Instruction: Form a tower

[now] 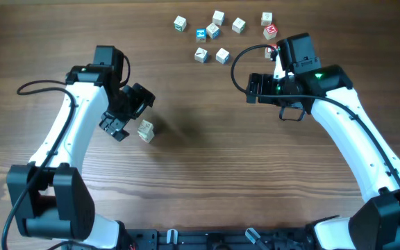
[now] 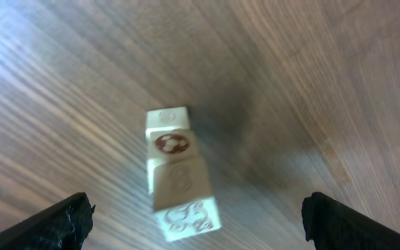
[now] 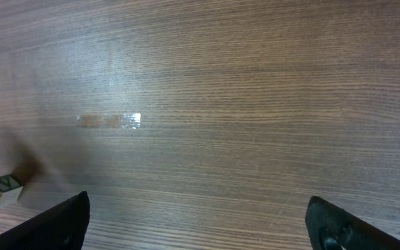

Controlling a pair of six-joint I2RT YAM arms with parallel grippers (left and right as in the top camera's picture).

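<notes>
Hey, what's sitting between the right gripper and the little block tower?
Nothing. In the overhead view, only bare wood table lies between the right gripper and the tower. The loose cubes sit toward the far edge, off that line.

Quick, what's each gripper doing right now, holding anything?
Left gripper: open, holding nothing; the short tower of pale wooden letter cubes stands free ahead of it.
Right gripper: open, holding nothing.

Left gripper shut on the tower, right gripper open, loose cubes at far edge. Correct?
No: the left gripper is open, its fingers spread wide and clear of the tower, which stands free in the left wrist view. Right gripper open, loose cubes at the far edge: that holds.
</notes>
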